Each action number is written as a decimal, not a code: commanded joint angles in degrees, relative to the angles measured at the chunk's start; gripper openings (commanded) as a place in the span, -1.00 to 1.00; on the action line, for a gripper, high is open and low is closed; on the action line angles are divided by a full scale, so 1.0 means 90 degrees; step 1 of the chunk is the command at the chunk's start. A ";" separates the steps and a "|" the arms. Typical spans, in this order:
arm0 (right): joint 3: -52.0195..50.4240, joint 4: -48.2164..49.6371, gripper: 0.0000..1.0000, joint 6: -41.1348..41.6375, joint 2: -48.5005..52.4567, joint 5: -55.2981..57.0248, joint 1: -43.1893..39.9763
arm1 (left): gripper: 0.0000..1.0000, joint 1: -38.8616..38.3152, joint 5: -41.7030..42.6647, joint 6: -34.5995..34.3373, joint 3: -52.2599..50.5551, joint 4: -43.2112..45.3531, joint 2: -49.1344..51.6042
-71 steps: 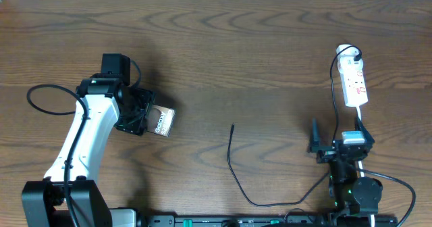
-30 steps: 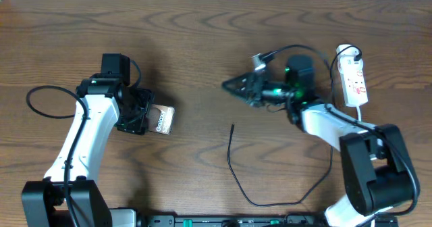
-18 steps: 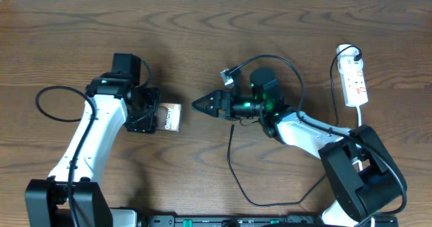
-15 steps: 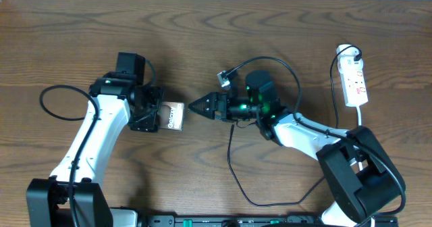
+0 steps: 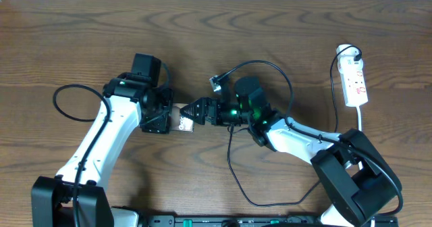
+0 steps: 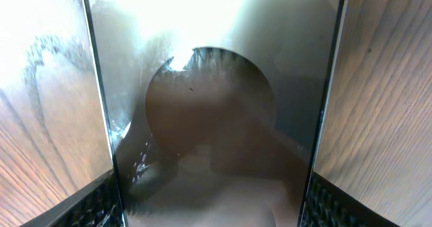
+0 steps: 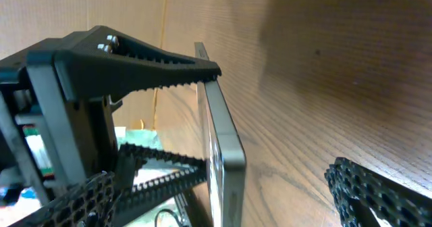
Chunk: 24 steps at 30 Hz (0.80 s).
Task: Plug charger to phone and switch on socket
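Though nearest the arm bases, charger (image 5: 229, 161): lies untouched and slack on the counter (image 5: 67, 38), curling from the front edge up toward the middle; plug tip hidden under the right forearm.
Phone (image 5: 181, 119): sits mid-counter, gripped at one end, lettered end poking out toward the right arm; shows edge-on in the right wrist view, glossy face filling the left wrist view.
Left hand (image 5: 165, 113): clamped on the phone, toothed fingers (image 7: 155, 65) pressing two opposite edges.
Right hand (image 5: 194, 111): spread wide, holds nothing; straddles the phone's free end, contact impossible to tell.
Shift: swing of the right arm across from folded rest at the right side, only just made; phone carried inward by the left arm to meet it.
Reading: looks like a hand-over or a steadying of the phone ahead of plugging; leaves the cable yet to be fetched, so plugging not begun.
Risk: could twist the phone if closed off-centre.
Socket (image 5: 354, 82): lies far right, well apart from both hands; switch not yet pressed, as far as can be judged.
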 commanded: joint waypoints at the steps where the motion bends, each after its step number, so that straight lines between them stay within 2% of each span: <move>1: 0.0083 0.0015 0.95 0.0058 0.0058 0.0231 0.0119 | -0.85 -0.0148 0.0080 -0.0352 0.0061 0.0112 -0.0022; 6: 0.0083 0.0015 0.89 0.0058 0.0058 0.0294 0.0221 | -0.85 -0.0277 0.0148 -0.0379 0.0061 0.0270 -0.0022; 12: 0.0083 0.0015 0.74 0.0058 0.0058 0.0291 0.0265 | -0.86 -0.0277 0.0646 -0.0379 0.0061 0.0335 -0.0022; 18: 0.0083 0.0015 0.49 0.0058 0.0058 0.0294 0.0287 | -0.85 -0.0277 0.0850 -0.0376 0.0063 0.0342 -0.0022; 24: 0.0083 0.0015 0.39 0.0056 0.0058 0.0294 0.0287 | -0.85 -0.0277 0.0916 -0.0376 0.0063 0.0340 -0.0022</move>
